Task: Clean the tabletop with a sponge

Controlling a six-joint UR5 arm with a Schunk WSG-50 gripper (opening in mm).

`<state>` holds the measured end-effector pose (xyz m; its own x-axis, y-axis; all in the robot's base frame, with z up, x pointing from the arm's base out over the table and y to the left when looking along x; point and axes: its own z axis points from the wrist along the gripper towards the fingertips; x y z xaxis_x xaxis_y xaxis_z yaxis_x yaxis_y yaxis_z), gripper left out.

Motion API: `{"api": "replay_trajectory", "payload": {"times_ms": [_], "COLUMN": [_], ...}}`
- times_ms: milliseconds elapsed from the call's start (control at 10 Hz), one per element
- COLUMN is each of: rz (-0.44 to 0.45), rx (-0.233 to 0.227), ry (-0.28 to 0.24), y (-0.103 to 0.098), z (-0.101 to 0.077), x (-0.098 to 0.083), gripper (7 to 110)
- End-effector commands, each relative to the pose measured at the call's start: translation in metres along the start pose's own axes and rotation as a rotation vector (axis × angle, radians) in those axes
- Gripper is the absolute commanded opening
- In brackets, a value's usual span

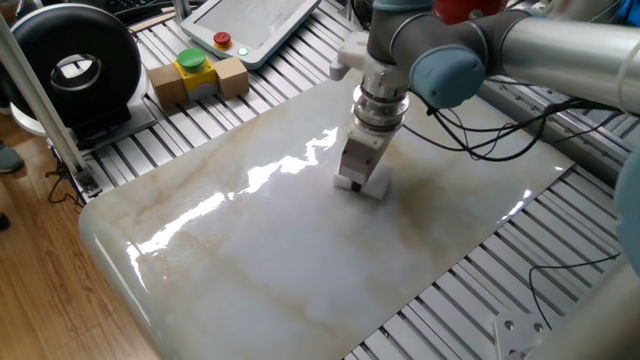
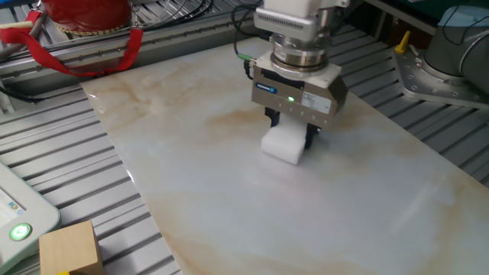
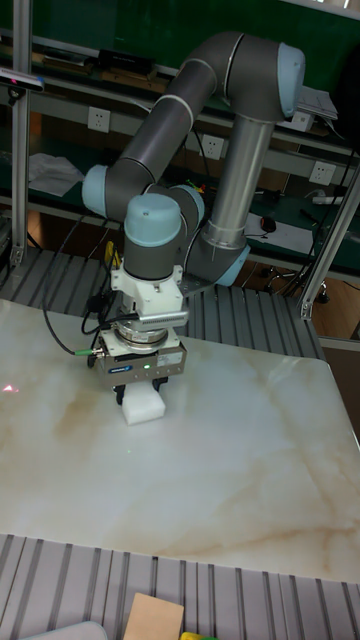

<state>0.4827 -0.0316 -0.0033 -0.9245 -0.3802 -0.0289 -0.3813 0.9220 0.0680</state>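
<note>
The marble tabletop (image 1: 250, 270) (image 2: 214, 198) (image 3: 230, 470) fills the middle of every view. A small white sponge (image 1: 370, 184) (image 2: 283, 145) (image 3: 142, 403) rests flat on it, pressed down by my gripper (image 1: 358, 182) (image 2: 290, 136) (image 3: 141, 392), which points straight down and is shut on the sponge. The sponge sits near the slab's middle, beside a brownish smear (image 2: 229, 118). The fingers are mostly hidden behind the gripper body and the foam.
Tan cardboard boxes with a yellow-green button (image 1: 198, 76) stand off the slab on the slatted frame, near a teach pendant (image 1: 250, 25) and a black round device (image 1: 70, 65). A red basket (image 2: 84, 19) sits beyond one edge. Cables (image 1: 480, 150) trail over the slab behind the arm.
</note>
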Motion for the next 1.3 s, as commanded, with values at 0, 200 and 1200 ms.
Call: {"api": "replay_trajectory", "payload": {"times_ms": [0, 200, 1200], "rz": [-0.025, -0.048, -0.082], "rx": [-0.009, -0.004, -0.013], "ry": [-0.001, -0.002, 0.0], "y": [-0.022, -0.037, -0.069], "z": [-0.003, 0.001, -0.004], "x": [0.007, 0.01, -0.002], "gripper": [7, 7, 7]}}
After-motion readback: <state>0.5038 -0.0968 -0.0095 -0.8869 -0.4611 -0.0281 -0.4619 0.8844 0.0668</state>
